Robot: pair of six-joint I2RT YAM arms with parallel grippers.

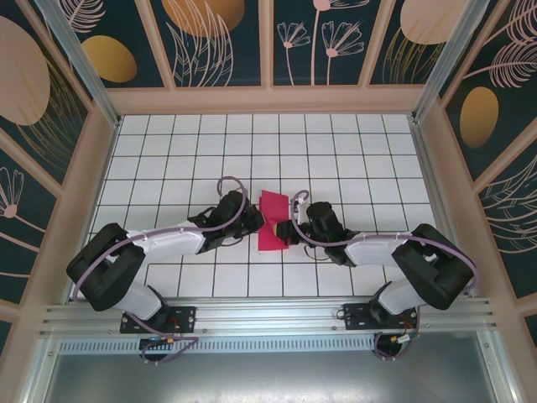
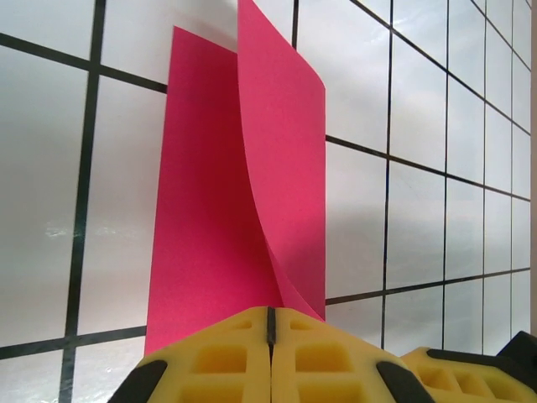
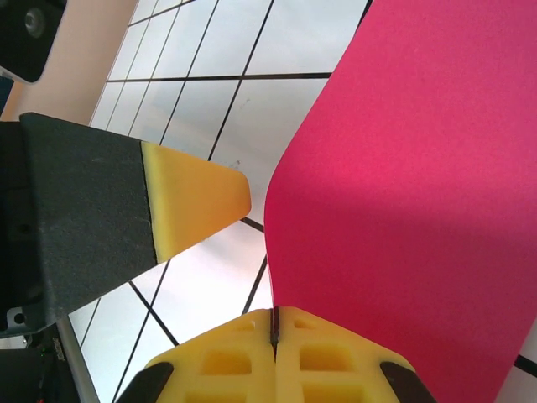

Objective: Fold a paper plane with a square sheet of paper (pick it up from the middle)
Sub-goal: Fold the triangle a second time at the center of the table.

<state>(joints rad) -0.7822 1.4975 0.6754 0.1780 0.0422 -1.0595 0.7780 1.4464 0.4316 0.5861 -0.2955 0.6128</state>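
Sheets of paper: one, the square sheet of paper [image 1: 273, 208] [image 2: 218, 210] [image 3: 419, 168], plain magenta-red.
Where the sheet is: near the middle of the table [image 1: 168, 151], between the tips of the two arms.
Shape of the sheet: bent over on itself into two layers. In the left wrist view one flap curves up and across the other. From above it looks like a narrow, slightly tilted rectangle.
Paper plane: not yet formed, with no point or wings showing.
Arms: two. The left arm [image 1: 168, 239] reaches in from the left and the right arm [image 1: 377, 248] from the right.
Grippers: two, facing each other around the sheet's middle.
Left gripper [image 1: 266, 225] [image 2: 270, 323]: its two yellow pads [image 2: 226, 361] are pressed together with only a thin seam between them, and no paper is pinched in that seam.
Right gripper [image 1: 291, 225] [image 3: 273, 323]: its pads [image 3: 327, 353] are likewise clamped together, with the paper rising out of the seam and curving away.
Neighbouring finger: one black finger with a yellow tip [image 3: 193, 201] lies just beside the paper in the right wrist view, apart from the sheet's edge.
Table surface: white tiles with a dark grid.
Surround: wall panels [image 1: 218, 42] with leaf and flower prints on three sides, and one metal rail [image 1: 268, 315] along the near edge.
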